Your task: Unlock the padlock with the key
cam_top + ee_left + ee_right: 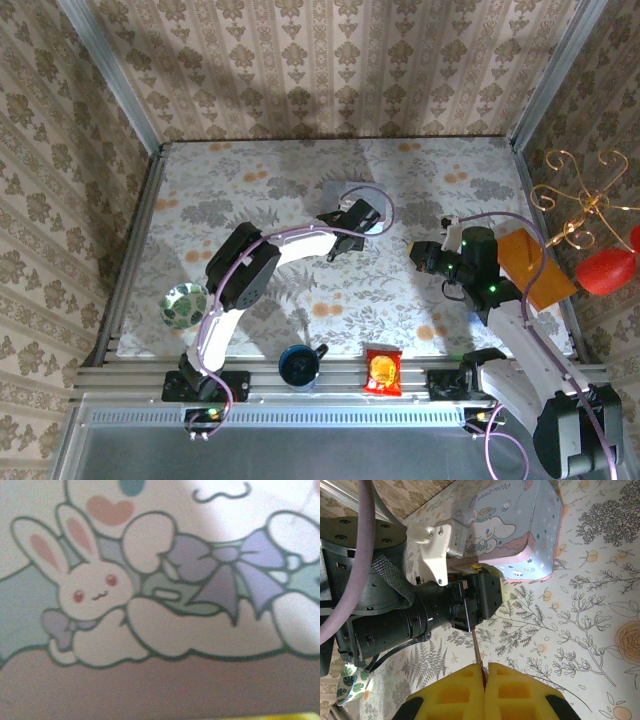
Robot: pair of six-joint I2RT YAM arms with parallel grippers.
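While the key (pixel 477 651) is pinched tight by the right gripper (pixel 484 670), its shaft is aimed at the left gripper (pixel 485 597), grip unclear, against the box (pixel 540 530), where the hardly discernible padlock is presumed.

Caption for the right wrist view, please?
Right gripper, shut on a thin key, points it toward the left gripper beside the pastel cartoon tin box on a floral tablecloth.
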